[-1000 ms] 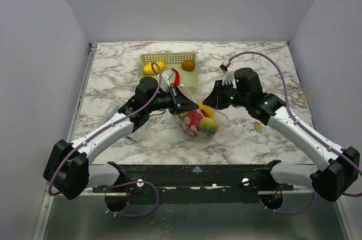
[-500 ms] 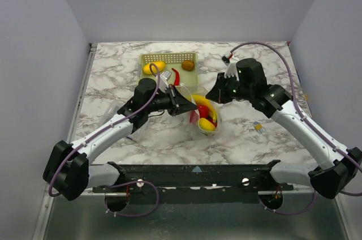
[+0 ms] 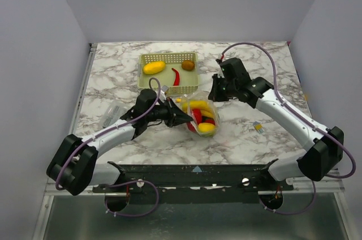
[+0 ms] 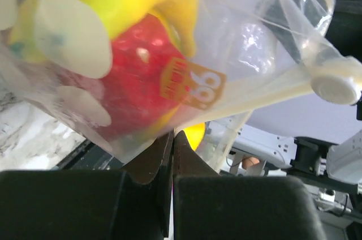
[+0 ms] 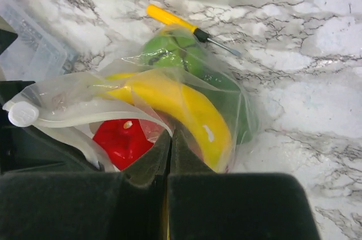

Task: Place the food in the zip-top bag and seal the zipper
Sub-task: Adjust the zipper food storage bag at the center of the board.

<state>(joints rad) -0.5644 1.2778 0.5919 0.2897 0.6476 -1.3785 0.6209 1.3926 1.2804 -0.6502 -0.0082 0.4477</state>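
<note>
1. Current step: handling of the filled bag ahead of sealing. The jaws of the left gripper (image 4: 172,138) are pressed together on the mouth edge of the zip-top bag (image 4: 249,42). The jaws of the right gripper (image 5: 169,133) are likewise closed, pinching film at the bag's mouth edge. The bag is held between the two arms at mid-counter, its underside at or just above the counter (image 5: 305,98).

2. Contents: a smooth yellow banana (image 5: 181,104), a glossy green pepper (image 5: 175,50) and a red round fruit (image 5: 121,138) are seen through the film. The film is thin, clear, creased and floppy.

3. Closure: the zipper (image 5: 85,111) is a narrow, stiffer strip, curved and gaping, with a white slider (image 5: 22,114) at one end. The mouth is judged to be unsealed.

4. Next move: the mouth edges are to be drawn taut and level so that the strip can be closed. Slack film is likely to buckle.

5. Just beyond the bag, a thin yellow-and-black stick (image 5: 172,19) lies on the marbled surface.

6. Farther back, the perforated basket (image 3: 169,57) holds a lemon (image 3: 154,68), a red curved piece (image 3: 176,77) and a brown round piece (image 3: 188,65). Loading is therefore judged incomplete.
</note>
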